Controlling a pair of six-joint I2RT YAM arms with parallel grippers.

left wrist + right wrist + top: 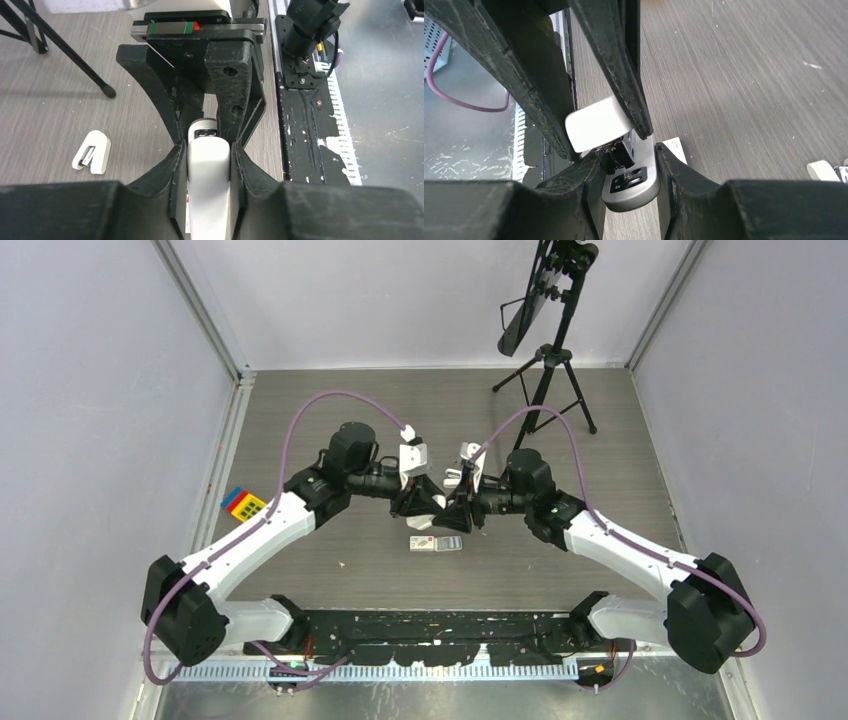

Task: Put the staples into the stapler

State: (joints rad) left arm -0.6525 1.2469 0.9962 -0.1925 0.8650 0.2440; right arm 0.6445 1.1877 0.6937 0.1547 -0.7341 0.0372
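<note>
The stapler is held between both grippers above the middle of the table. My left gripper (209, 165) is shut on its white top arm (209, 175), one finger pressed against each side. My right gripper (629, 175) is shut on its silver-grey base (636, 182), and the top arm (596, 122) is hinged up from the base. The metal channel (616, 152) shows in that gap. In the top view the left gripper (425, 502) and right gripper (462, 508) meet tip to tip. Just in front of them on the table lies the staples box (437, 543), white with red marks; one corner (674, 146) shows under the stapler.
A short stubby white staple remover lies on the table beyond the grippers. A black tripod (548, 365) stands at the back right, one foot (107, 91) close by. A small coloured block (242, 504) lies at the left edge. The black base rail (440, 630) runs along the near edge.
</note>
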